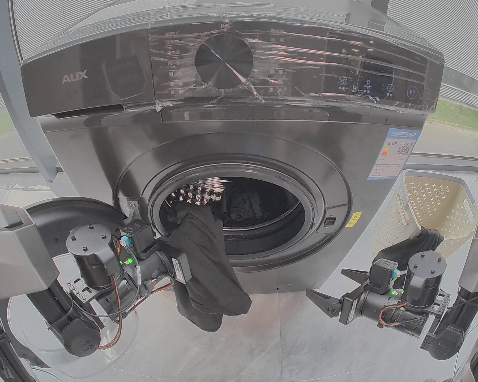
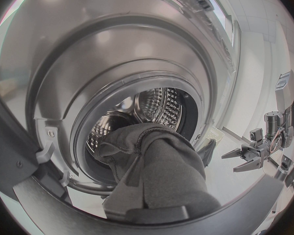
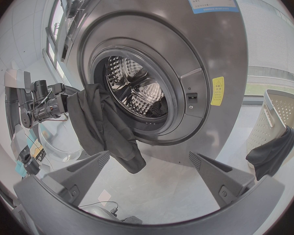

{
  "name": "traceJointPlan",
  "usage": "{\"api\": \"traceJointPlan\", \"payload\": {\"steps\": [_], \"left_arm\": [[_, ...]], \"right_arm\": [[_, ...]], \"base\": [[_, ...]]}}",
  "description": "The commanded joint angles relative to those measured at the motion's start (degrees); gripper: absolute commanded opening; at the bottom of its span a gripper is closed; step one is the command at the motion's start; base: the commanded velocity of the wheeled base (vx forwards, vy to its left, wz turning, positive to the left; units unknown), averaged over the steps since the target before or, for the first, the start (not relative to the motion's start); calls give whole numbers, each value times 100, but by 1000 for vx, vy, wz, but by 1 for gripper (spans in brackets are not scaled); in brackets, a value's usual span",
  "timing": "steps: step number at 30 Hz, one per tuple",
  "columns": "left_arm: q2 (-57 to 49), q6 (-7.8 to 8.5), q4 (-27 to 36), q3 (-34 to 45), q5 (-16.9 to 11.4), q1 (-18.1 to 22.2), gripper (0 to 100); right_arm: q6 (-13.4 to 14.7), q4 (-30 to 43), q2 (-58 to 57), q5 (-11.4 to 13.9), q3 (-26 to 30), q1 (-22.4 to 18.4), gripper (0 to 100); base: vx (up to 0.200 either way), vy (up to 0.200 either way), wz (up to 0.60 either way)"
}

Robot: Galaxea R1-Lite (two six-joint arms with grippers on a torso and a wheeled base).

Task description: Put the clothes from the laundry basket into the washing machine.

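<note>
Clerk: Garment (image 1: 210, 271), dark, one item. Location?

Checker: It hung from the left gripper (image 1: 183, 250), jaws clamped on its upper fold, just at the mouth of the washing machine (image 1: 281, 139). The top was level with the opening. The long tail drooped below it toward the floor (image 1: 281, 335).

Clerk: Handling?

Checker: Soft, limp and light by the look of it. It draped and creased under its own weight, with no stiffness. Judged neither fragile nor slippery, but liable to catch on the opening's edge. The tail seemed likely to fall outside unless carried deep into the drum (image 1: 260, 208).

Clerk: Best hold?

Checker: A bunched fold nearer the middle, in my judgement, so that less cloth trailed.

Clerk: Other stock?

Checker: Dark clothes (image 3: 158, 109) lay inside the drum. A second garment (image 1: 417, 245) hung over the near rim of the laundry basket (image 1: 446, 197), which stood to the right of the machine. The right gripper (image 1: 329, 286) was low beside the basket, jaws apart, holding nothing.
</note>
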Motion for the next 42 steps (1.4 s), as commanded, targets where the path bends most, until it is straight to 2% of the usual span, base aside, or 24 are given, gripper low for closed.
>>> {"api": "traceJointPlan", "payload": {"steps": [1, 5, 8, 9, 10, 11, 12, 15, 18, 22, 29, 30, 38, 42], "left_arm": [[11, -12, -32, 3, 4, -3, 0], [-7, -12, -32, 12, 4, -29, 0], [-51, 14, -32, 38, 22, -196, 0], [-42, 32, -32, -49, 189, -381, 0], [-42, 32, -32, -49, 189, -381, 0], [29, 23, -23, -208, 347, -521, 0], [108, 6, -14, -269, 365, -592, 0], [442, 58, -32, -401, 286, -688, 0], [846, -3, -23, -717, 277, -723, 0], [1531, -21, -32, -1394, 277, -679, 0], [2059, -56, -23, -2317, 294, -662, 0], [2252, -65, -5, -2669, 330, -627, 0], [2700, 6, 144, -3275, 505, -495, 0], [2815, 23, 645, -3934, 620, -337, 0]], "right_arm": [[0, -1, -7, 4, 14, 7, 100], [0, 8, -7, 13, 32, 24, 100], [0, 8, -95, 13, 67, 94, 100], [-9, 8, -200, 22, 102, 147, 100], [-9, 8, -200, 22, 102, 147, 100], [-18, 8, -262, 31, 102, 156, 100], [-18, 8, -279, 31, 111, 165, 100], [-44, 8, -306, 31, 120, 209, 100], [-53, 8, -367, 22, 120, 358, 100], [-53, 8, -385, 4, 120, 464, 100], [-53, 8, -429, 13, 181, 455, 100], [-53, 8, -437, 13, 208, 455, 100], [-62, 8, -420, 13, 243, 560, 100], [-62, 8, -411, 13, 287, 639, 100]], "base": [[0, 0, 0], [0, 0, 0], [0, 0, 0], [0, 0, 0], [0, 0, 0], [0, 0, 0], [0, 0, 0], [0, 0, 0], [0, 0, 0], [0, 0, 0], [0, 0, 0], [0, 0, 0], [0, 0, 0], [0, 0, 0]]}}
